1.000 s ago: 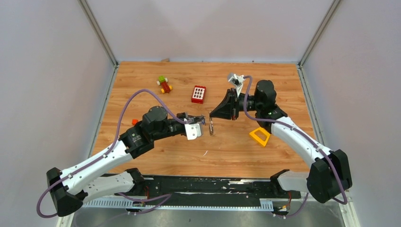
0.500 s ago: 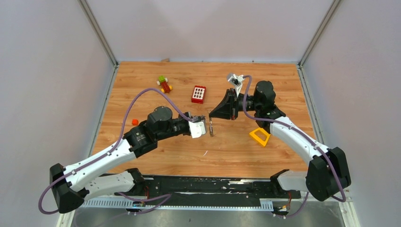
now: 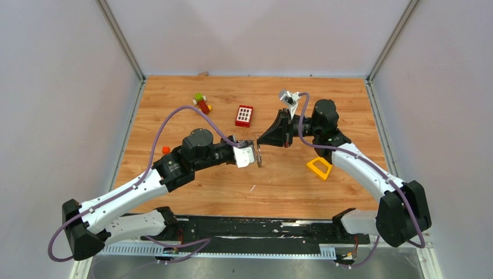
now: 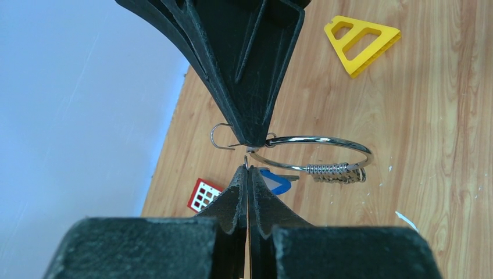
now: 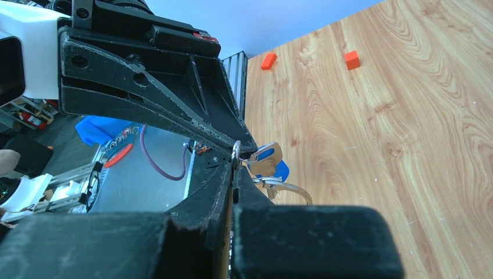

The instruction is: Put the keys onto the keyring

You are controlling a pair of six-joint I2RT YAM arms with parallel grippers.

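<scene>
Over the middle of the wooden table (image 3: 279, 192), two arms are pictured drawn tip to tip. The left arm (image 3: 134, 189) has been carried slightly forward and towards the right arm (image 3: 360, 165) within the last second, so the gap seen earlier beside the hanging ring has been narrowed, and a small orange block (image 3: 165, 150) is still seen behind it. The right arm appears not to have shifted.

The right gripper (image 3: 260, 141) is clamped on the keyring (image 4: 317, 138) near its hooked open end, and the ring is held clear of the table. The left gripper (image 3: 254, 152) is pressed fully closed, its tips set just under that same end; whether the wire is actually pinched cannot be told. The keys (image 4: 340, 173) are seen against the ring's lower arc, the blue tag (image 4: 274, 182) just beside the meeting fingertips.

By this approach, the threading step is judged to be in hand, not yet finished.
</scene>
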